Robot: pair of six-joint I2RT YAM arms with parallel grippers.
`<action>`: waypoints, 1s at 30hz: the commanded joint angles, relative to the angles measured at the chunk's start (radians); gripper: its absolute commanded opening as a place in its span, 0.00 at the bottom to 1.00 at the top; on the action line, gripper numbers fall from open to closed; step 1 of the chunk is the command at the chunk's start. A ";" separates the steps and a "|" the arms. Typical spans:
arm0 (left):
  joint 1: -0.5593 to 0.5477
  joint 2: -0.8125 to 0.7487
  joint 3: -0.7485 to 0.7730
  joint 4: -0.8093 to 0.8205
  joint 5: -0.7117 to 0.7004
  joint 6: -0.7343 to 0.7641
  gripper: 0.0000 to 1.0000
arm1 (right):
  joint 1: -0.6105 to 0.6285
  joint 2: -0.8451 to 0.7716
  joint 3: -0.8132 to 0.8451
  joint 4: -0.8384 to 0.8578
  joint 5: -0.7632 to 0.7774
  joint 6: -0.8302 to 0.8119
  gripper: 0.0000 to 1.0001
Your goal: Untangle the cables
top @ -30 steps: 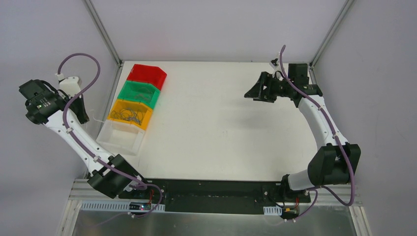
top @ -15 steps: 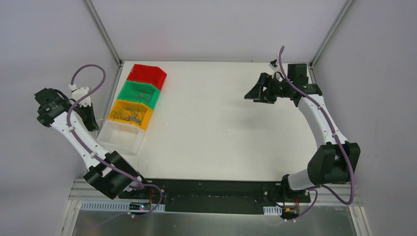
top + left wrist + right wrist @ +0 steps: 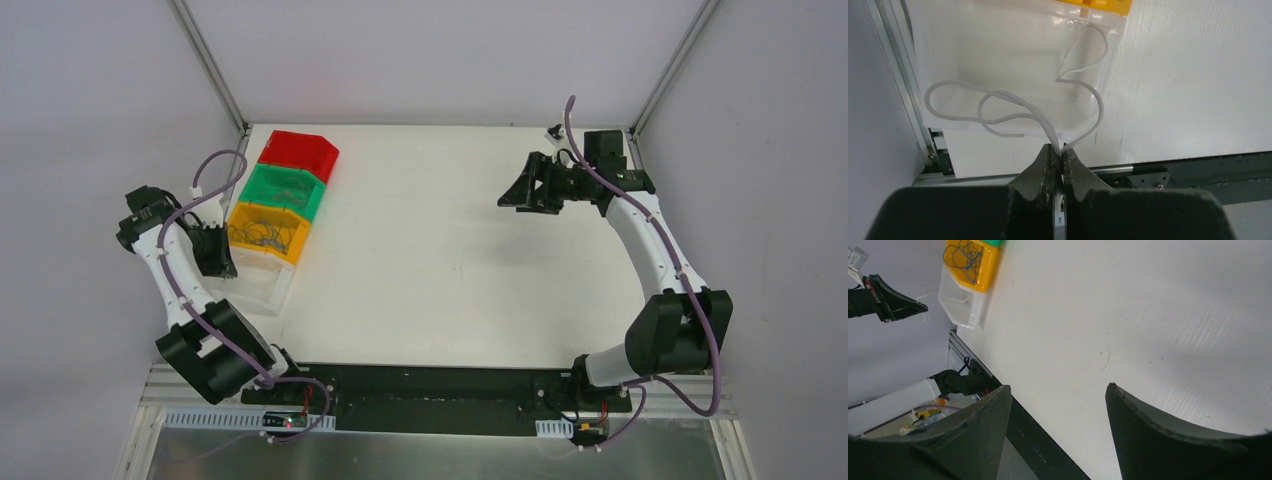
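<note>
My left gripper (image 3: 1058, 150) is shut on a thin white cable (image 3: 1101, 107). The cable's curly loops hang over the white bin (image 3: 998, 50). In the top view this gripper (image 3: 226, 268) sits at the left edge of the white bin (image 3: 252, 285). A tangle of dark thin cables (image 3: 262, 233) lies in the yellow bin (image 3: 291, 251). It also shows in the right wrist view (image 3: 968, 254). My right gripper (image 3: 1058, 387) is open and empty. It hovers above the table at the back right (image 3: 505, 196).
A green bin (image 3: 285, 192) and a red bin (image 3: 300, 152) stand behind the yellow one in a row along the table's left side. A metal frame rail (image 3: 895, 85) runs close to the left of the white bin. The table's front edge (image 3: 1148, 167) is well away from my left gripper.
My left arm has swung in from the far left toward the white bin, carrying the white cable. The right arm has barely moved.
</note>
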 commanded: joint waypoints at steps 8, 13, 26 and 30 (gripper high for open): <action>-0.002 0.217 0.022 0.093 0.006 -0.131 0.09 | -0.006 -0.029 0.050 -0.063 0.014 -0.044 0.72; -0.003 0.191 0.048 0.090 0.004 -0.114 0.31 | -0.007 -0.033 0.054 -0.068 0.021 -0.047 0.72; -0.144 0.102 0.238 0.015 -0.019 -0.115 0.98 | -0.012 -0.016 0.085 -0.095 0.044 -0.091 0.74; -0.282 0.164 0.394 -0.026 -0.006 -0.197 0.99 | -0.028 -0.012 0.117 -0.137 0.069 -0.139 0.80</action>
